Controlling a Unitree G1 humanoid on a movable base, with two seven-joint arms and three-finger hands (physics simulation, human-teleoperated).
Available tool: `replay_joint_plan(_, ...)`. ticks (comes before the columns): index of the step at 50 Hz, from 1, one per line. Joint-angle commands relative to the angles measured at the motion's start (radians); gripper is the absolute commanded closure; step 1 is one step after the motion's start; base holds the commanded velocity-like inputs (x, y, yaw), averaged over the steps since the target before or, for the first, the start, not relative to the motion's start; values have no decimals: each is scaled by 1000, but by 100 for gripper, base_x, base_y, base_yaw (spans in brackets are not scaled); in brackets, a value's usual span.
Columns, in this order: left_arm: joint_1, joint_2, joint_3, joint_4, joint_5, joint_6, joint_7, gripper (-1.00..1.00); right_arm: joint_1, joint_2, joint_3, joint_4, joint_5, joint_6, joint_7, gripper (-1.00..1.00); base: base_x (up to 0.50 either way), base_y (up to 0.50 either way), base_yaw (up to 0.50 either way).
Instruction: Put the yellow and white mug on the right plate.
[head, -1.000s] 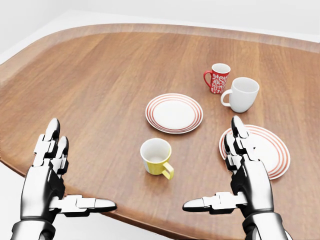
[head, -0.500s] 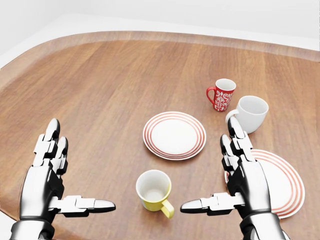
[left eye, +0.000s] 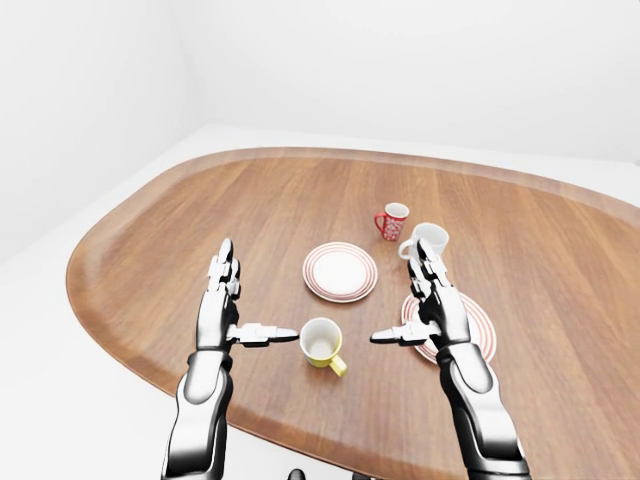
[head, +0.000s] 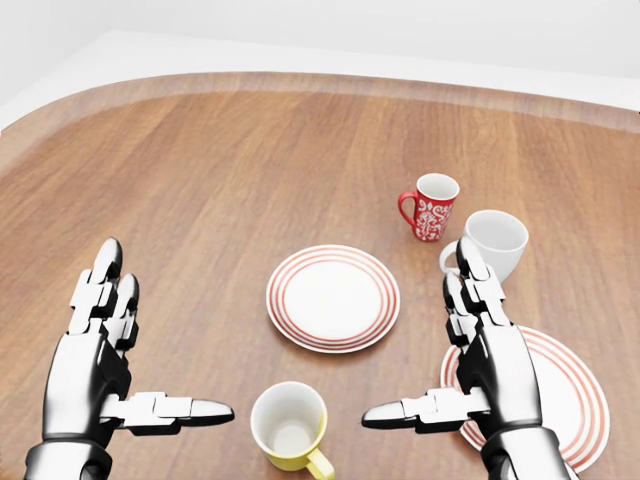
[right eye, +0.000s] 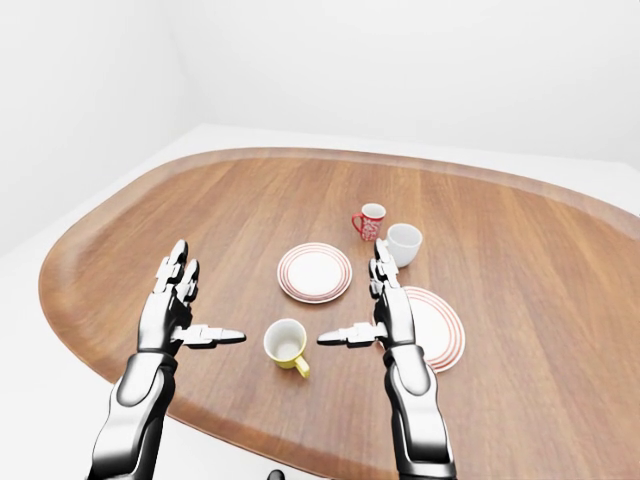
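The yellow mug with a white inside (head: 290, 428) stands upright on the wooden table (head: 200, 180), low in the head view, handle pointing lower right. It sits between my two hands, touched by neither. My left hand (head: 120, 370) is open to its left, thumb pointing at the mug. My right hand (head: 455, 365) is open to its right and covers the left part of the right plate (head: 565, 395), white with red rings. The right-eye view shows the mug (right eye: 286, 344) and that plate (right eye: 438, 328) apart.
A second red-ringed plate (head: 333, 297) lies in the middle of the table. Above the right plate stand a plain white mug (head: 493, 244) and a red patterned mug (head: 430, 208). The table's curved edge (left eye: 150, 330) runs close under my left arm.
The whole picture has shifted downward: the camera has moved closer over the table, so the mugs and plates sit lower in the head view. Both hands keep their open pose.
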Motion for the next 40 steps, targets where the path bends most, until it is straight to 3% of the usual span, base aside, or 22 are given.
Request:
replay_joint_plan(1, -5, 2, 5, -2, -2, 0, -1, -100, -24, 4, -7, 40, -19, 4, -35, -100, 0, 0, 0)
replay_joint_plan(7, -12, 8, 19, 2, -8, 0, -5, -100, -48, -5, -3, 64, -39, 4, -56, -100, 0, 0, 0)
replay_joint_plan(8, -45, 48, 87, 33, -34, 0, -19, -100, -258, -80, 36, 106, -219, 4, -69, -100, 0, 0, 0)
replay_joint_plan(9, -48, 48, 93, 36, -33, 0, -22, -100, -272, -73, 31, 114, -244, 4, -58, -100, 0, 0, 0)
replay_joint_plan(24, -62, 58, 125, 50, -35, 0, -35, -100, -287, -40, 28, 110, -342, 4, -17, -100, 0, 0, 0)
replay_joint_plan(40, -67, 69, 148, 48, -46, 0, -39, -100, -310, -20, 83, 137, -493, 4, 10, -100, 0, 0, 0)
